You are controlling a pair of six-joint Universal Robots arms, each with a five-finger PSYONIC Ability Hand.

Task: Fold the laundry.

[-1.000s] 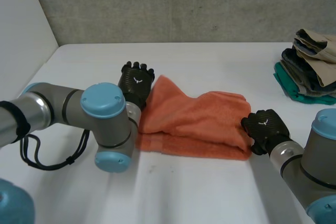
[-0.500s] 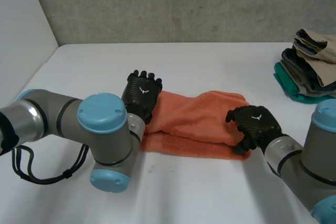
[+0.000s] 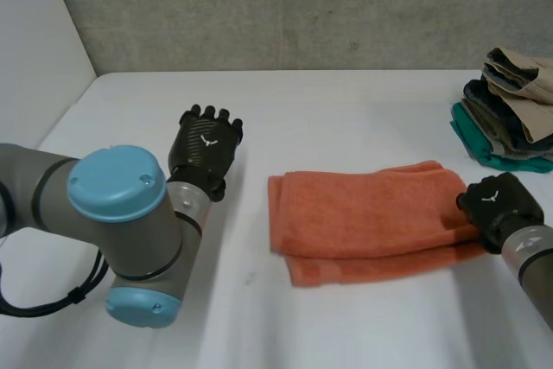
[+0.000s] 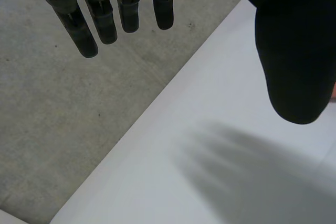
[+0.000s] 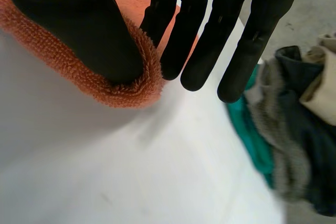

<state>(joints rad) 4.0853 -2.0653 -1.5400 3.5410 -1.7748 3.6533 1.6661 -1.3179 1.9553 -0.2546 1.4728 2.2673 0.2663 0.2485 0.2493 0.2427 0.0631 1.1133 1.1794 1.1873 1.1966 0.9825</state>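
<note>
The right hand [image 3: 499,205] pinches the right edge of the folded orange towel [image 3: 363,222] on the table [image 3: 346,110] while the left hand [image 3: 205,149] hangs spread and empty, so a one-sided tug could skew the fold

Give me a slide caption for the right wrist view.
Right hand pinches orange towel at its edge, thumb against fingers; clothes pile beyond the fingertips.

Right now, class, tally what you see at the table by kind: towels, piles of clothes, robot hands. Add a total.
Orange towel: 1
Pile of folded clothes: 1
Robot hands: 2 (left hand, right hand)
Total: 4
</note>
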